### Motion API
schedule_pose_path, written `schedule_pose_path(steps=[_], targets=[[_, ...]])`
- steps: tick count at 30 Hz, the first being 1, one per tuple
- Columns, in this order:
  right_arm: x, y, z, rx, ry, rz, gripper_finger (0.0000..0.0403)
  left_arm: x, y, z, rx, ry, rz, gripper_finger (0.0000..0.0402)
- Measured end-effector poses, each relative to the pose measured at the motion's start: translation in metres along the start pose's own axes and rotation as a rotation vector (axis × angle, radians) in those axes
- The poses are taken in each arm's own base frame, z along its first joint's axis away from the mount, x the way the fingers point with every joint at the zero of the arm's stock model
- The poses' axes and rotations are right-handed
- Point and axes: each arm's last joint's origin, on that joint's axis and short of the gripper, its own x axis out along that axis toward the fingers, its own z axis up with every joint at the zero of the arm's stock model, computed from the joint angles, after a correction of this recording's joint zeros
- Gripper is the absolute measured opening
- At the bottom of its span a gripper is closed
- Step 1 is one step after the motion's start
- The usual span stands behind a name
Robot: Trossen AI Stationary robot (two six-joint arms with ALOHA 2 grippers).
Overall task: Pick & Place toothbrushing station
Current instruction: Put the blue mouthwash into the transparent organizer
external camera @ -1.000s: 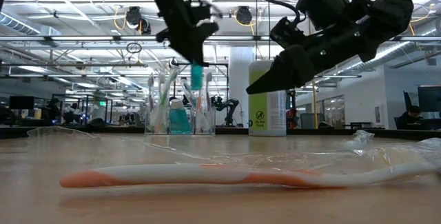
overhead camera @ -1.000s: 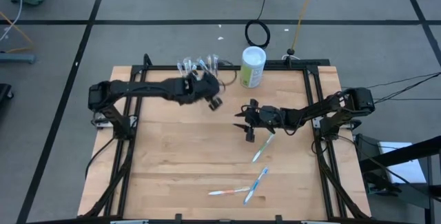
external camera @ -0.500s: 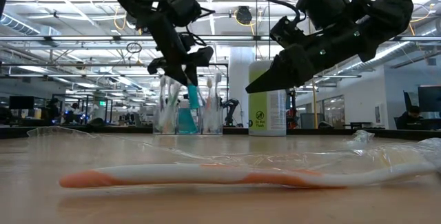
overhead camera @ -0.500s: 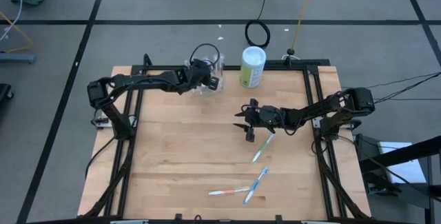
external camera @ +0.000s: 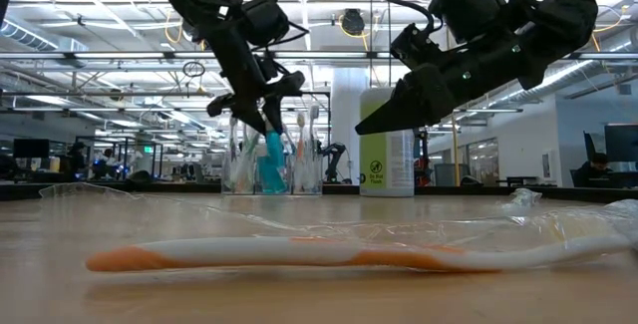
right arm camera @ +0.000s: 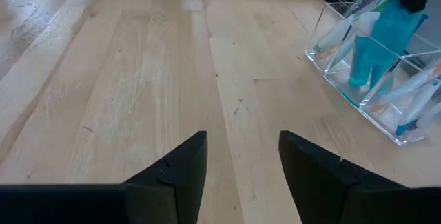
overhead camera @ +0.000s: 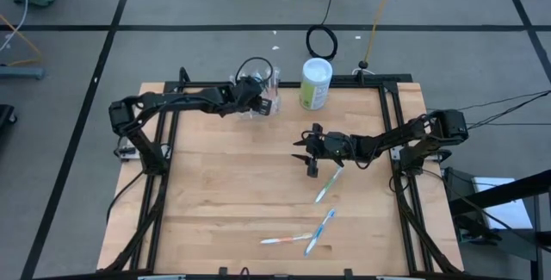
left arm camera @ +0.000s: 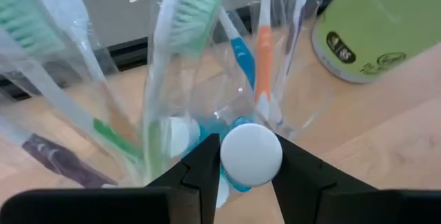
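Observation:
The clear holder (overhead camera: pixel 266 99) stands at the table's far edge, left of the white-and-green canister (overhead camera: pixel 315 83). It holds several pastel toothbrushes (left arm camera: pixel 180 24) and a blue tube (right arm camera: pixel 360 60). My left gripper (external camera: pixel 261 115) is over it, shut on another blue toothpaste tube (external camera: pixel 271 162) that reaches down inside the holder (external camera: pixel 269 169). My right gripper (overhead camera: pixel 306 161) hangs open and empty above the table's middle right, over the end of a loose toothbrush (overhead camera: pixel 327 183). My left gripper pinches the tube between its two fingers (left arm camera: pixel 203 165) at its upper end, by the round white end (left arm camera: pixel 251 154). The fingers come from above, slanting down. The tube hangs below them among the brushes; whether its lower end (external camera: pixel 269 186) rests on the holder's floor I cannot tell.
Two more toothbrushes (overhead camera: pixel 320 228) (overhead camera: pixel 284 239) lie near the table's front edge, one in clear wrapping (external camera: pixel 299 256). The canister (left arm camera: pixel 375 24) stands close beside the holder. Bare wood shows at the table's left and centre (right arm camera: pixel 138 72).
My left gripper has lowered the blue tube from just over the holder. The tube, first clear above the holder's rim, now hangs inside it among the brushes.

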Motion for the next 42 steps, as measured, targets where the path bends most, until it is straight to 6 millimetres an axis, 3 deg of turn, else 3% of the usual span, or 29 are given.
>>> schedule_pose_path(steps=[10,20,26,33,42], targets=[[0.0,0.0,0.0,-0.003,0.0,0.0,0.0172,0.003,0.009,0.005,0.072,0.003,0.02,0.0118],[0.0,0.0,0.0,-0.004,0.0,0.0,0.0173,0.007,0.016,0.01,0.125,0.089,-0.111,0.0118],[0.0,0.0,0.0,-0.004,-0.001,0.0,0.0173,0.009,0.025,0.016,0.125,0.076,-0.086,0.0119],[0.0,0.0,0.0,-0.003,-0.003,0.0,0.0172,0.009,0.025,0.015,0.248,0.105,-0.151,0.0128],[0.0,0.0,0.001,-0.003,-0.005,0.0,0.0172,0.007,0.019,0.011,0.423,0.075,-0.113,0.0134]])
